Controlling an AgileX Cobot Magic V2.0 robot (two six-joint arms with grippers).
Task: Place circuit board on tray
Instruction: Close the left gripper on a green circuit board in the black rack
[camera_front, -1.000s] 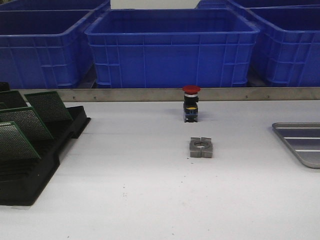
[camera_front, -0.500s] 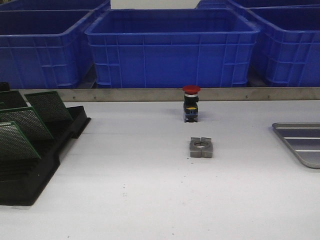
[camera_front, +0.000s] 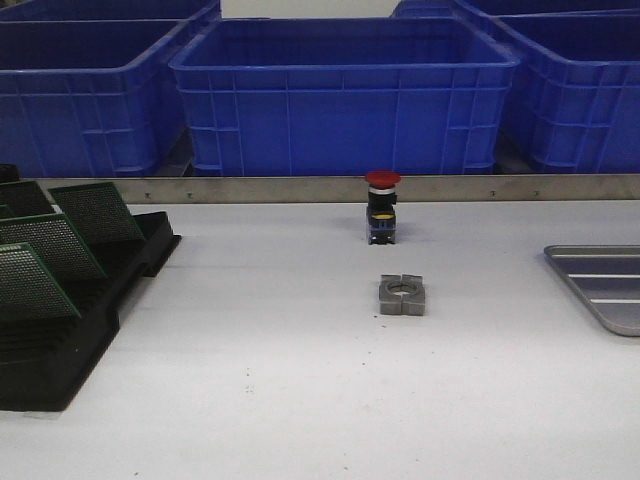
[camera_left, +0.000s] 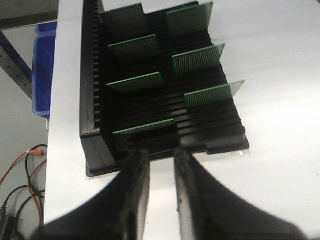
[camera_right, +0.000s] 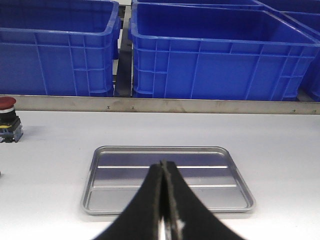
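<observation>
Several green circuit boards (camera_front: 95, 212) stand slanted in a black slotted rack (camera_front: 70, 340) at the left of the table. In the left wrist view the boards (camera_left: 142, 47) stand spread out in the rack (camera_left: 100, 150), and my left gripper (camera_left: 161, 155) is open and empty, its tips just short of the rack's near edge, in line with the nearest board (camera_left: 145, 127). The grey metal tray (camera_front: 605, 285) lies at the right edge of the table. In the right wrist view my right gripper (camera_right: 163, 167) is shut and empty above the tray (camera_right: 107, 200). Neither gripper shows in the front view.
A red-capped push button (camera_front: 382, 207) stands at the table's middle back, also in the right wrist view (camera_right: 7, 120). A grey metal block with a hole (camera_front: 402, 295) lies in front of it. Big blue crates (camera_front: 345, 95) line the back behind a metal rail (camera_front: 300, 189).
</observation>
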